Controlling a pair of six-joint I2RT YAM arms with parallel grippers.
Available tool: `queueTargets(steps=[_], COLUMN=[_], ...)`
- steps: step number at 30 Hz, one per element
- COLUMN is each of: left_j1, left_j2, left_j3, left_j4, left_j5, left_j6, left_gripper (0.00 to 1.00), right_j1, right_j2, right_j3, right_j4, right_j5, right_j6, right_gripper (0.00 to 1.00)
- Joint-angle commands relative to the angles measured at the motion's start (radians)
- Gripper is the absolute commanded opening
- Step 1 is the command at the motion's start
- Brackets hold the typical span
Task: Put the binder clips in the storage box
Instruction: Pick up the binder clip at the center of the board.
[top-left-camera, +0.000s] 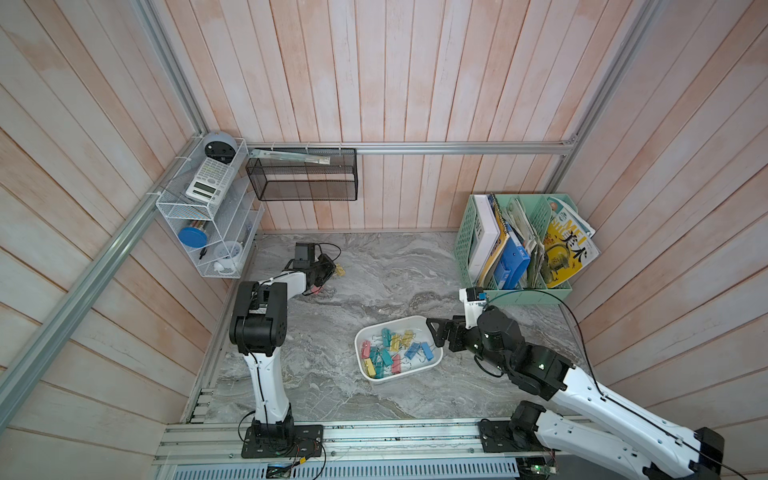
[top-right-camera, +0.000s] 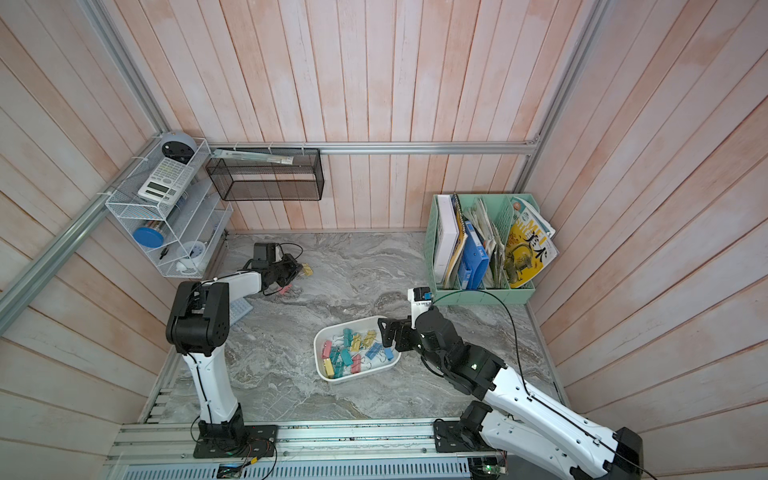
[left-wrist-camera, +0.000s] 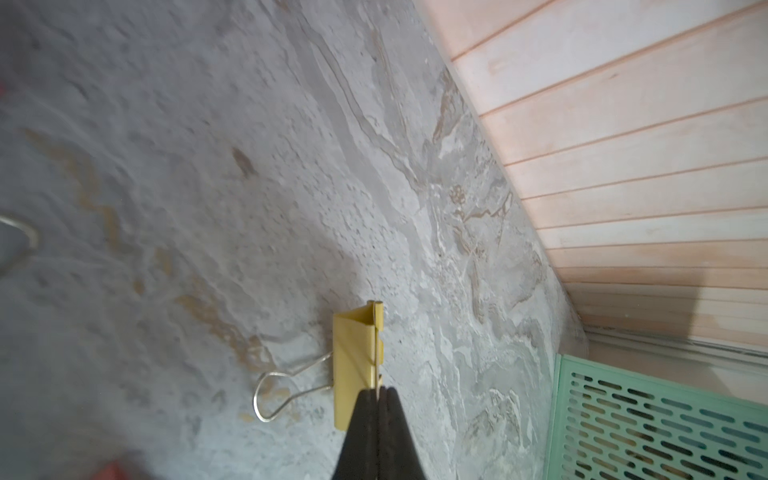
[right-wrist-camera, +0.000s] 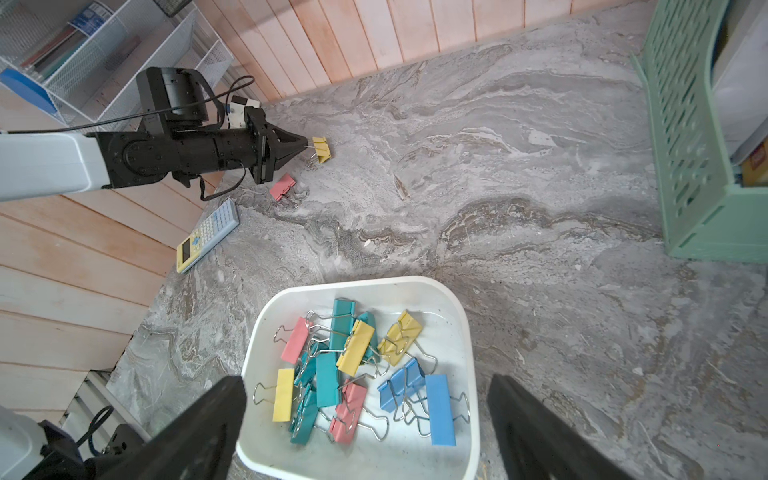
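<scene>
Pinching a yellow clip (right-wrist-camera: 322, 150) at far left, our left fingers (right-wrist-camera: 286, 139) are closed; our right fingers (right-wrist-camera: 208, 424) gape over the box (right-wrist-camera: 462, 320).

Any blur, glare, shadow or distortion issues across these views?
Left wrist view: yellow binder clip sharp, much of the tabletop soft, dark shadow on the wall planks. Right wrist view: storage box and binder clips inside crisp, fingers of the right gripper dark and soft. Both top views: wide-angle, planks splay outward, light even, no glare.
</scene>
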Motion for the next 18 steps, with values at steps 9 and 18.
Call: queueTargets(steps=[9, 18], left_j1=[-0.315, -0.715], left_j2=[-0.34, -0.39], left_j3=[0.076, 0.281], left_j4=[-0.523, -0.924], left_j5=[-0.274, -0.615], left_j6=[0.355, 0.472], left_gripper=[0.0, 0.0], right_j1=[-0.401, -0.553], right_j2=[0.028, 0.091], right_j3=[-0.15, -0.165], right_j4=[0.151, 0.153], right_j5=[-0.387, -0.497], right_j6=[0.235, 0.324], right_gripper=[0.98, 0.98])
